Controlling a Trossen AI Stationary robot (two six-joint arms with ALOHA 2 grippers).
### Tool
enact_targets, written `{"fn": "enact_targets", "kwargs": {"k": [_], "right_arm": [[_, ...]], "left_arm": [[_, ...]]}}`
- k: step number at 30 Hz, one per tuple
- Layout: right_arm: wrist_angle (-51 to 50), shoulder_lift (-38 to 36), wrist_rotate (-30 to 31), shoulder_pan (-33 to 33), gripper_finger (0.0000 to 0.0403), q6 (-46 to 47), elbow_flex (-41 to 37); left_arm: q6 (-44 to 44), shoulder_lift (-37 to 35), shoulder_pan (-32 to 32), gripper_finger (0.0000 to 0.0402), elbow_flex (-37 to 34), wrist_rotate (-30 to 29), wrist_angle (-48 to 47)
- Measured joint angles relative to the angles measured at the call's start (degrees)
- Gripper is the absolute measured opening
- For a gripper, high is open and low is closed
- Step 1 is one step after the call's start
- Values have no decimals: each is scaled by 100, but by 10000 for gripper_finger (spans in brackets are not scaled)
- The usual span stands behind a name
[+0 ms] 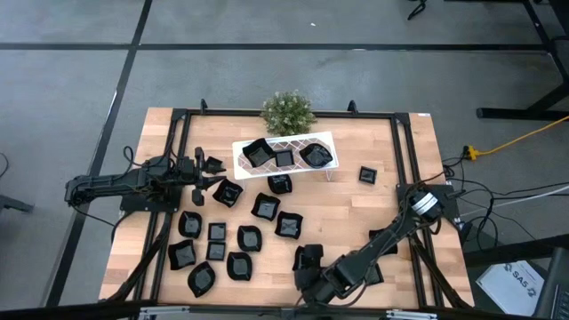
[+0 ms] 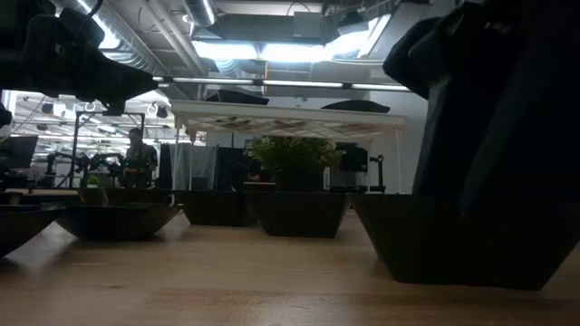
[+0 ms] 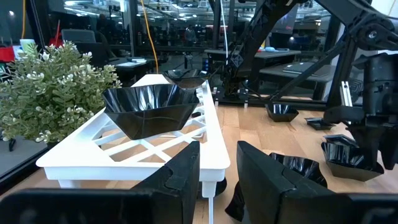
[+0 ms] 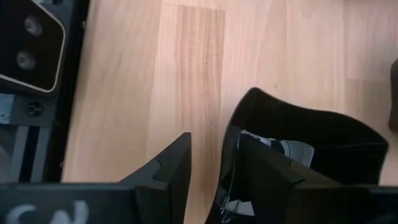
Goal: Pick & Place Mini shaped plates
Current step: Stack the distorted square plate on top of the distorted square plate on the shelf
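1. Plates – the mini shaped plates [image 1: 216, 232] are being seen as small glossy black dishes, most of them scattered over the wooden table [image 1: 356, 213] in front of the white rack [image 1: 244, 145], with three already resting on top of the rack.
2. At the left, the left gripper [image 1: 216, 174] is being held raised just beside the rack's left end; its fingers [image 3: 177, 177] are standing parted with nothing between them, and a dark plate is lying just beyond them, under the rack's edge.
3. On the rack, one angular dish [image 3: 149, 111] is sitting nearest that gripper, next to the green plant [image 3: 50, 93].
4. At the right, near the table's front edge, the right gripper [image 4: 214, 168] is being lowered over a plate [image 4: 311, 140]; one finger appears to be inside the rim and the other outside, but the jaws are not yet closed on it.
5. Handling is being judged as follows – the dishes look light, rigid and slick, probably brittle if dropped. A grip across a thin wall at the rim is being favoured, squeezed gently, since the glossy surface could let a dish slip or tilt.
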Motion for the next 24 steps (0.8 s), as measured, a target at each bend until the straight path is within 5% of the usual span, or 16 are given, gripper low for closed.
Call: {"fn": "enact_targets", "kwargs": {"k": [9, 20, 24], "right_arm": [[-170, 0, 144, -21, 124, 134, 0], [-240, 0, 145, -19, 15, 260, 0], [-258, -21, 119, -19, 11, 264, 6]], "left_arm": [[0, 0, -2, 100, -2, -1, 0], [0, 0, -2, 100, -2, 0, 0], [0, -1, 0, 100, 0, -1, 0]]}}
